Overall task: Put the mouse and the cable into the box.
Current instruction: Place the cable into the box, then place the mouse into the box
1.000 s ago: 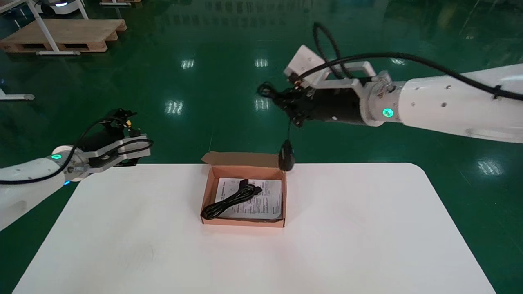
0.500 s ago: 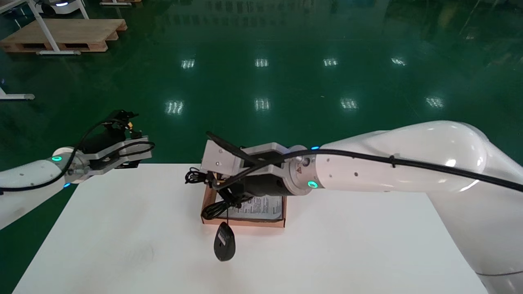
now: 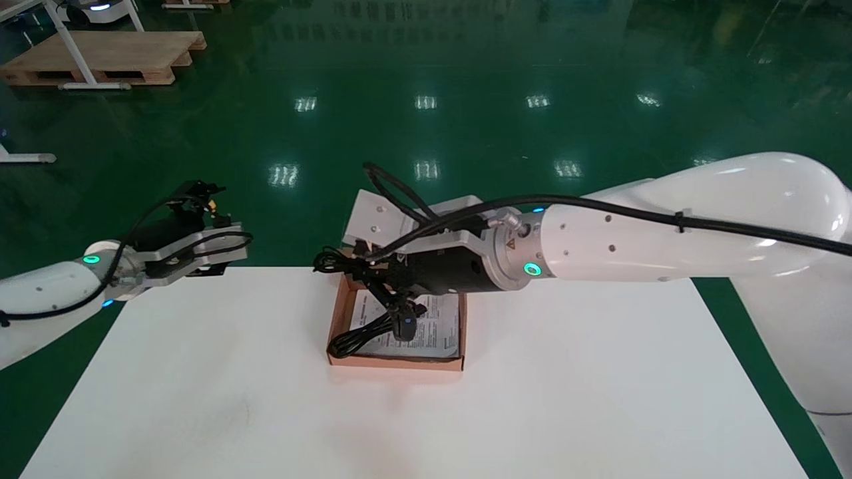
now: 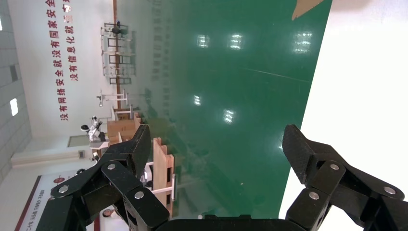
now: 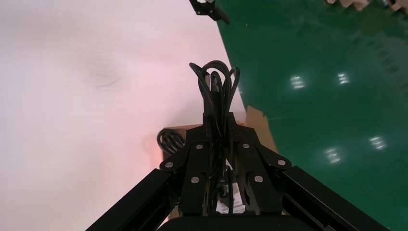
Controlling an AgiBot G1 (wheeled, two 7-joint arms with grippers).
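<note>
Overhead, mouse (image 3: 404, 327) seemingly beneath right end effector (image 3: 356, 267)

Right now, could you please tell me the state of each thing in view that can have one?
right gripper: shut on the mouse cord, above the box.
mouse cord: bundled, clamped in the right gripper.
mouse: hanging by its cord over the box, not yet released.
cable: coiled, lying in the box.
box: open.
left gripper: open, empty, parked off the table's far left corner.
</note>
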